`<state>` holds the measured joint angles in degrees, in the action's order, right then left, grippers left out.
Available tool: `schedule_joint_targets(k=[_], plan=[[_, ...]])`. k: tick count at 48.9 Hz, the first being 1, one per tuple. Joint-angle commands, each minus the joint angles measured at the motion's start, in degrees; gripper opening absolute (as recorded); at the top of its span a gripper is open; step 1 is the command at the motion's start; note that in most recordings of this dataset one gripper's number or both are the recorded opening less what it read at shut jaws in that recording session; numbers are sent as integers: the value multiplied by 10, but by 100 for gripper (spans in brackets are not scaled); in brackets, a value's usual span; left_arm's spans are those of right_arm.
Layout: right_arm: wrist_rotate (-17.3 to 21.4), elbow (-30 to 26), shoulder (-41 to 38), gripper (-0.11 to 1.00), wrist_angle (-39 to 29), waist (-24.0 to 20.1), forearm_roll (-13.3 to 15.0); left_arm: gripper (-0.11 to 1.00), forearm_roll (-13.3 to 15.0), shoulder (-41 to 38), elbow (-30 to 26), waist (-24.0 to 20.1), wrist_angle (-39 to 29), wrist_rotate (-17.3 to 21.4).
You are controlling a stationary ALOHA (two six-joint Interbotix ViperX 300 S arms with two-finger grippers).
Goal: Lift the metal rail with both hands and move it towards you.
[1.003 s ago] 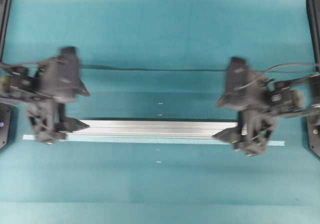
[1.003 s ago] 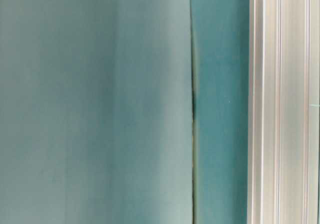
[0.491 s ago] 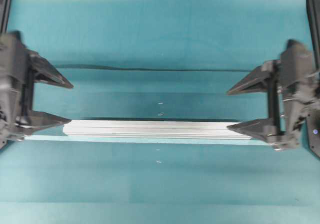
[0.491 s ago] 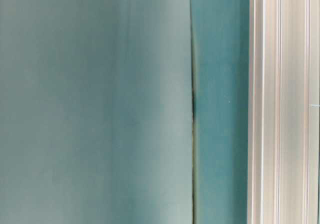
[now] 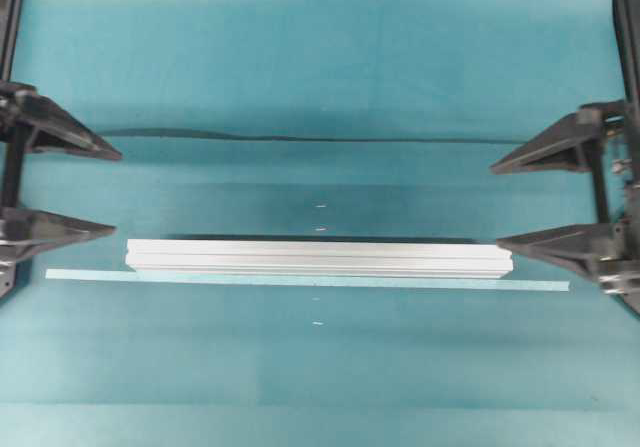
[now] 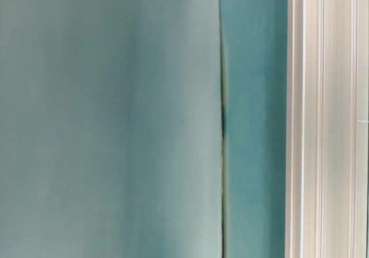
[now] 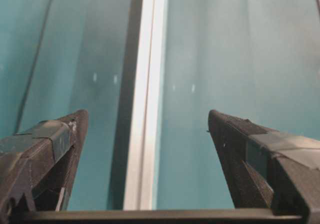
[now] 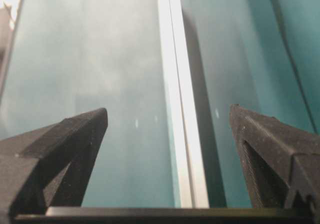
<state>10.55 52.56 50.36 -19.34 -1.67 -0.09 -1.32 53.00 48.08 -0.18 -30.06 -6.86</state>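
The metal rail (image 5: 320, 257) lies flat on the teal mat, running left to right across the middle of the overhead view. Its grooved silver side fills the right of the table-level view (image 6: 326, 119). My left gripper (image 5: 117, 192) is open at the left edge, its tips just short of the rail's left end. My right gripper (image 5: 495, 206) is open at the right edge, its near fingertip level with the rail's right end. In each wrist view the rail (image 7: 147, 83) (image 8: 175, 83) runs away between wide-apart fingers (image 7: 50, 149) (image 8: 270, 144), touching neither. Nothing is held.
A thin pale-blue tape strip (image 5: 540, 286) lies along the rail's near side and sticks out past both ends. A dark seam (image 5: 300, 138) crosses the mat behind the rail. Black frame posts (image 5: 8, 27) (image 5: 628, 27) stand at the far corners.
Both grippers have drawn back outward from over the rail's ends, the left one leftward, the right one rightward, staying open. The rail lies where it was.
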Motion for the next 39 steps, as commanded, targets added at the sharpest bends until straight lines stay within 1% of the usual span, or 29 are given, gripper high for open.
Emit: schedule_joint_targets(k=[1,16,23,30,39], plan=[[0,-2,14,99,9,2,0,97,0,13,-6,0,5,1],[1,11,78,99,30,3,1,97,0,76,-6,1,18,-3],[4,22,103,99,40,4,1,97,1,98,4,0,20,-7],[4,36,121,99,54,4,-2,97,1,108,8,0,24,-8],[4,41,125,99,54,5,-3,97,0,111,11,0,53,-7]])
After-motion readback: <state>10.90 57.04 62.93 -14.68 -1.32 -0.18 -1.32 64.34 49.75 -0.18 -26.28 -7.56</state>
